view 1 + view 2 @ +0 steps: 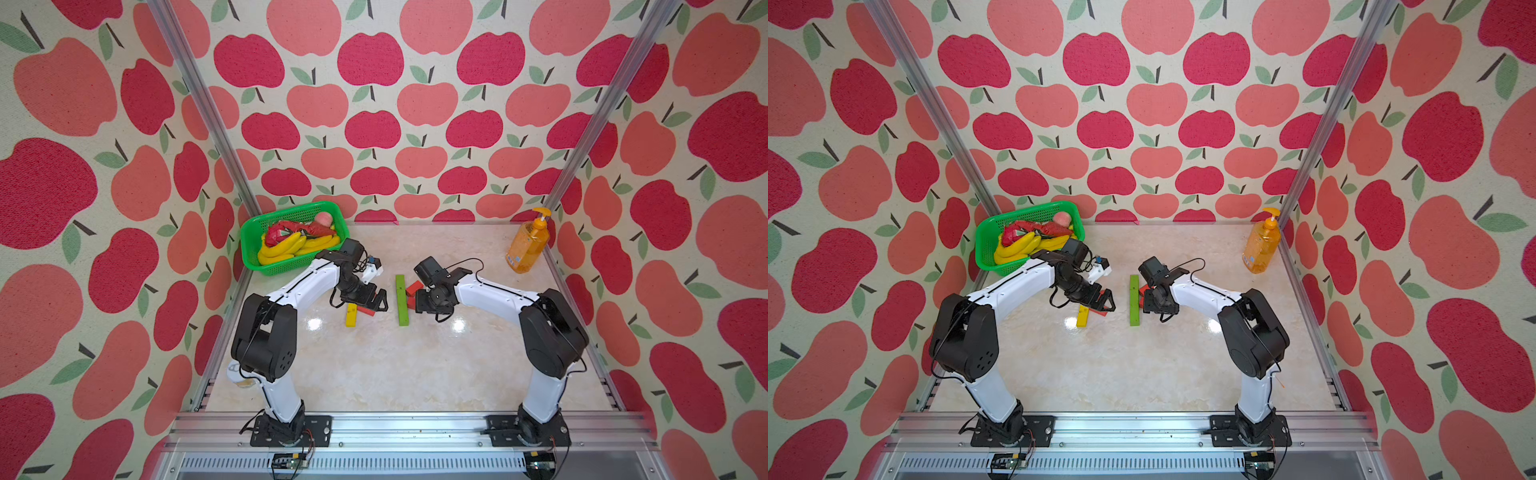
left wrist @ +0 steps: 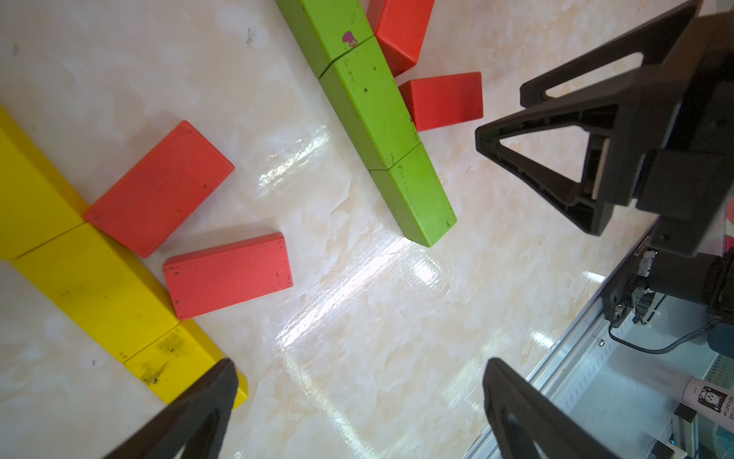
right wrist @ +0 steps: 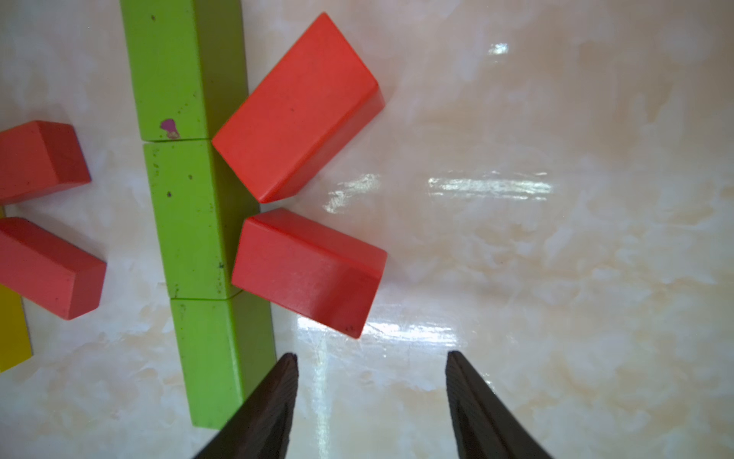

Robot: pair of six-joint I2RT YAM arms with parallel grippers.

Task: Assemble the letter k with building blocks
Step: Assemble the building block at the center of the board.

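Both grippers are empty here. Our right gripper [image 3: 370, 357] has its jaws spread over bare table, just beside the green bar [image 3: 190, 218]. Two slanted red bricks [image 3: 296, 107] sit tight on that bar's 3 o'clock side. At 9 o'clock from it lies the yellow bar [image 2: 91, 286], and the left gripper [image 2: 359, 367] hovers there, jaws wide apart.
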